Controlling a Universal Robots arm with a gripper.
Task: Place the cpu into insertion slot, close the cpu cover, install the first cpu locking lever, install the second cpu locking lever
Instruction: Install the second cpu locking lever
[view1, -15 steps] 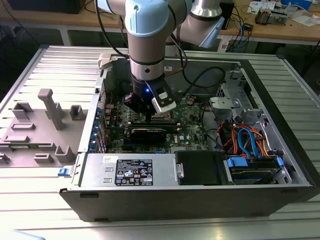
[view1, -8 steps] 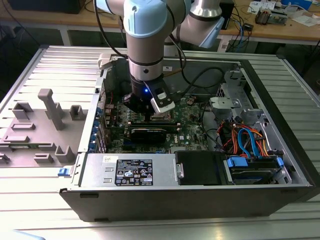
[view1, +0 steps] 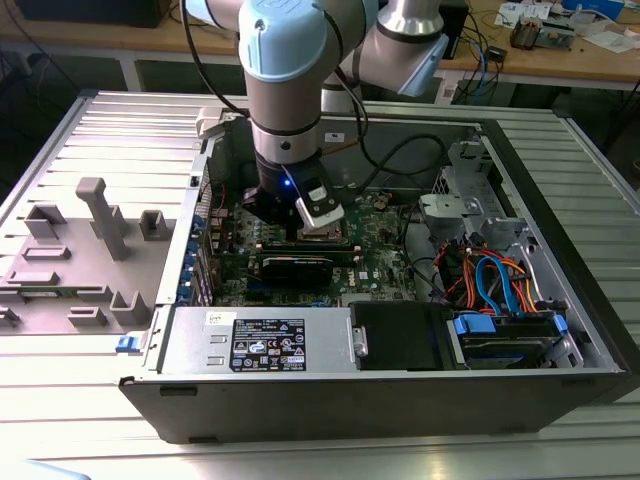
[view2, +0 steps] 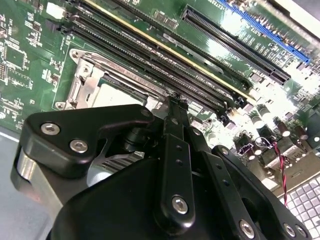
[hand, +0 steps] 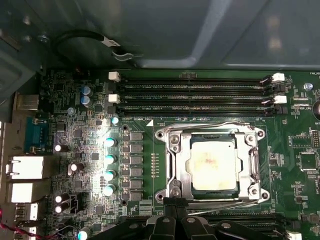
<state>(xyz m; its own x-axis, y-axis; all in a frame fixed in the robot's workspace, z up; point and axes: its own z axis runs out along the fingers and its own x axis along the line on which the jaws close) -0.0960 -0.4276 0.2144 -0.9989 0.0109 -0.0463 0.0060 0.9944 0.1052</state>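
The cpu (hand: 212, 162) lies flat in the insertion slot (hand: 212, 190), its dull silver top stained yellowish; the contact field is hidden beneath it. The cpu cover (hand: 248, 167) is down around the chip, which shows through its square cut-out. Thin wire levers run along two sides of the socket, one (hand: 220, 124) by the memory slots and one (hand: 225, 202) on the gripper's side. My gripper (hand: 175, 212) is shut, its black fingertips (view2: 172, 104) meeting at the socket's edge by that nearer lever's end. In the exterior view the gripper (view1: 310, 228) reaches down into the open computer case.
Long black memory slots (hand: 195, 95) lie beside the socket, with capacitors (hand: 109, 159) on another side. A black card (view1: 300, 266), the power supply (view1: 265, 342) and drive cables (view1: 495, 280) crowd the case (view1: 400, 410). A grey fixture tray (view1: 80, 250) sits at the exterior view's left.
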